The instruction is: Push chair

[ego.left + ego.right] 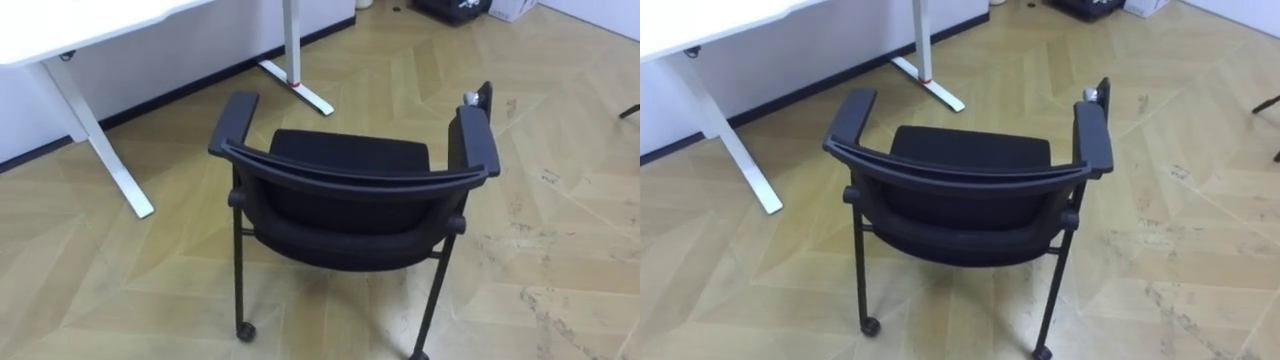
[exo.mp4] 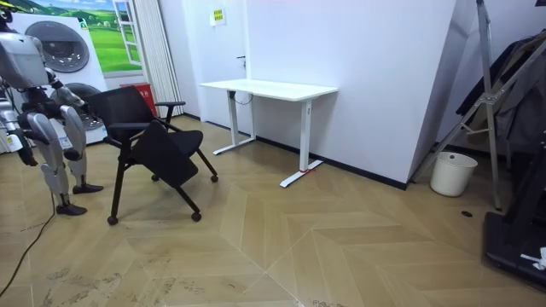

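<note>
A black wheeled armchair stands on the parquet floor facing the white desk, the robot close behind it, its hands small in view, the one nearer the room camera open, the other, by the chair back, too small to tell whether spread or curled

No legible text, number or brand anywhere. Small yellow notice high on the white wall, above the far end of the white desk's surface in the room view: dark marks on it, too small to read. Red object behind the black chair, next to the washing machine: pale marks on it, not readable. Landscape picture of green hills and blue sky beside the curtain: no lettering to make out.
</note>
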Robot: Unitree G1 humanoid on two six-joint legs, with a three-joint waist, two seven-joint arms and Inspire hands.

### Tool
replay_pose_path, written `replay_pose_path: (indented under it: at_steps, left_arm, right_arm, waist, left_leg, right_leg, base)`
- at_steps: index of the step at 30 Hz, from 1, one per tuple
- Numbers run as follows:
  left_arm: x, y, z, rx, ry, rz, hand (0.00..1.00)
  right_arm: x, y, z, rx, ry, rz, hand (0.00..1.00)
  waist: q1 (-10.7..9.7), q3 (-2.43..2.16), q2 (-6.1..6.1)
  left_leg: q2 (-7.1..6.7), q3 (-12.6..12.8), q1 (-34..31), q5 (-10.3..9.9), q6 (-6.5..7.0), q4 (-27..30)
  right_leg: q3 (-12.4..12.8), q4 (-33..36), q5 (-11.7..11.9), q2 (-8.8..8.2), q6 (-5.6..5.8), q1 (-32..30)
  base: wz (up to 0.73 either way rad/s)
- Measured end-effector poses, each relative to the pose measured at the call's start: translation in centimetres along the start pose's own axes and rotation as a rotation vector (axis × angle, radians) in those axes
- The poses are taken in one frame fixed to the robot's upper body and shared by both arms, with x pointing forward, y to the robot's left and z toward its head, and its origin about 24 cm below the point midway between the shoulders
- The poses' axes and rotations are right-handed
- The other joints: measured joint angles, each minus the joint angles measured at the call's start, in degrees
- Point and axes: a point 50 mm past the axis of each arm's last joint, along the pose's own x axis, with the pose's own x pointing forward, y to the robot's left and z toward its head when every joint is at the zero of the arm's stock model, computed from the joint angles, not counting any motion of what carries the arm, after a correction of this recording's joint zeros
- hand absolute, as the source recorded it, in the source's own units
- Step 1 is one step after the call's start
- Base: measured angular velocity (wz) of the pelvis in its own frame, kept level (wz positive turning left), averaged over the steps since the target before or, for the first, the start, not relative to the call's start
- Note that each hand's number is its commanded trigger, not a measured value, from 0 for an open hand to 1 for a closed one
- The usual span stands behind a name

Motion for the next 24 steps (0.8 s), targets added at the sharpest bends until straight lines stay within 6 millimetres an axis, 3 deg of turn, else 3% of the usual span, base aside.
replay_pose_path:
  at_steps: [3,8,13,16,20,24]
  left_arm:
    - [0.2,0.3,1.5,0.024,-0.074,0.035,0.0]
    - [0.0,0.0,5.8,0.082,-0.293,0.087,0.0]
    - [-1.0,0.0,10.2,0.096,-0.52,0.132,0.0]
    - [-1.7,0.0,13.0,0.193,-0.675,0.167,0.0]
    - [-4.6,-1.3,17.1,0.276,-0.937,0.17,0.0]
    - [-6.0,-1.6,18.7,0.376,-1.064,0.213,0.0]
  right_arm:
    - [0.0,-0.2,0.4,-0.035,-0.02,-0.006,0.0]
    - [0.1,-0.5,1.2,-0.059,-0.044,0.005,0.0]
    - [0.1,-1.0,1.6,-0.063,-0.058,-0.006,0.0]
    - [0.1,-1.4,1.4,-0.052,-0.051,-0.015,0.0]
    - [0.1,-1.4,1.3,-0.054,-0.051,-0.015,0.0]
    - [0.1,-1.3,1.6,-0.071,-0.058,-0.011,0.0]
  waist:
    - [-0.84,0.01,0.7]
    - [-1.7,0.46,2.52]
    - [-2.36,0.15,3.73]
    - [-2.61,-0.06,4.01]
    - [-2.88,0.09,3.67]
    - [-3.87,0.09,3.69]
  left_leg:
    - [-0.04,-0.83,-0.1,0.0,0.0,-0.06]
    - [-0.1,-1.36,-0.14,0.0,0.01,-0.33]
    - [-0.23,-1.31,-0.55,0.02,0.04,-0.21]
    - [-0.24,-1.08,-0.5,0.03,0.04,-0.19]
    - [-0.31,-0.85,-0.42,0.03,0.04,-0.2]
    - [-0.34,-0.14,-0.22,0.03,0.04,-0.26]
  right_leg:
    - [-0.04,-0.06,-0.04,0.01,0.02,0.17]
    - [-0.03,-0.04,-0.32,0.04,0.05,0.4]
    - [0.32,0.17,-0.48,-0.03,0.1,-0.4]
    - [0.32,-0.01,-0.56,-0.03,0.14,-0.22]
    - [0.34,-0.08,-0.57,-0.16,0.15,-0.19]
    - [1.17,-0.14,-0.61,-0.1,0.22,-0.38]
  base:
    - [0.11]
    - [0.04]
    - [-0.01]
    - [0.0]
    - [-0.01]
    - [-0.11]
